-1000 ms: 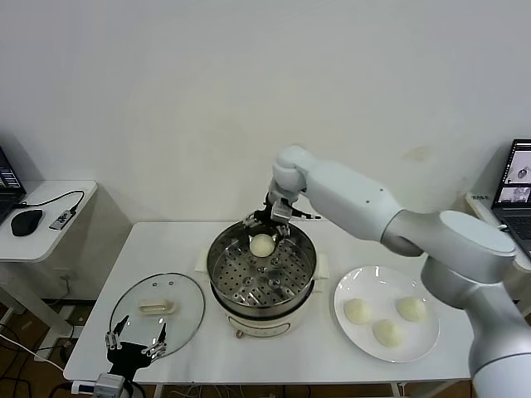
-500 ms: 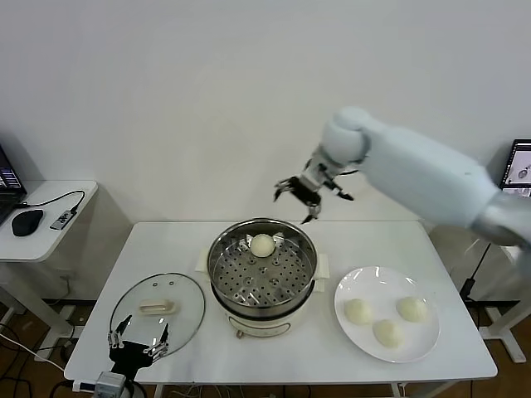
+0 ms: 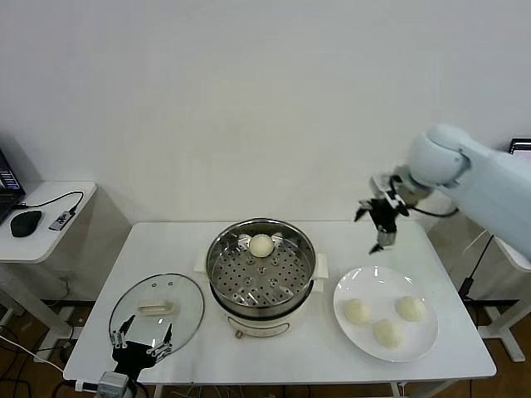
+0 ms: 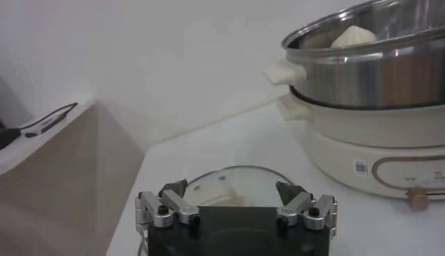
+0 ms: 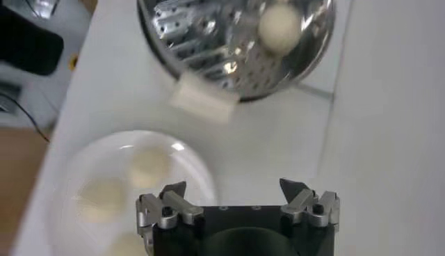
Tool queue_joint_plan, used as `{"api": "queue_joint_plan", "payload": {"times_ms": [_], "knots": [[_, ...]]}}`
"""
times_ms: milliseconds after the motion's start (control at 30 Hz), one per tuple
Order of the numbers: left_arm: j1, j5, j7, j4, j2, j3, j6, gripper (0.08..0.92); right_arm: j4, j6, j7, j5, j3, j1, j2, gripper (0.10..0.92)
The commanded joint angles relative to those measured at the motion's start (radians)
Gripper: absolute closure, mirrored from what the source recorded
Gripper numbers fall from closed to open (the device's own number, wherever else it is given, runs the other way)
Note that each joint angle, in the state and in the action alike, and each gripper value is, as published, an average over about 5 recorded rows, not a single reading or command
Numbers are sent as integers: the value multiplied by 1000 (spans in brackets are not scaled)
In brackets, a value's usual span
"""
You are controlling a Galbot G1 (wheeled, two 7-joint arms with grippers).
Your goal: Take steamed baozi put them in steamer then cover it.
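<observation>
The right gripper [image 3: 382, 222] hangs in the air above the far right part of the surface [image 3: 332, 352], its fingers spread wide and holding nothing. It sits between the steamer [image 3: 261, 274] and the white plate [image 3: 387, 313], above the plate's far edge and clear of both. Below it, three steamed baozi [image 3: 358, 311] rest on the plate (two toward the far side, one nearer the front), close together but not stacked. The fourth bun [image 3: 262, 245] lies on the perforated tray inside the steamer, against the far wall; the right wrist view shows it there too [image 5: 280, 26], with the plate's buns [image 5: 149, 165] nearer the camera.

The steamer stands uncovered at the middle of the surface on its cream-white base [image 4: 375, 149]. Its glass lid [image 3: 158, 311] lies flat on the surface to the left, handle up. The left gripper [image 3: 142, 342] is parked low at the front left edge, just over the lid's near rim, fingers released and empty.
</observation>
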Motion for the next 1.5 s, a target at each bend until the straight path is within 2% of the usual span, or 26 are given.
{"api": "queue_joint_plan", "payload": {"times_ms": [33,533,1500], "knots": [[-2,-1,1,-4,3,2,3,177,72,-131,34,5,72,-209,-102,203],[-5,-13,4,-15,-1,-1,15,177,-16,-158,123,-60,136,-416,-12,203],[-11,-13,3,3,-17,7,12,177,-130,-147,202,-115,165,-476,116,203]]}}
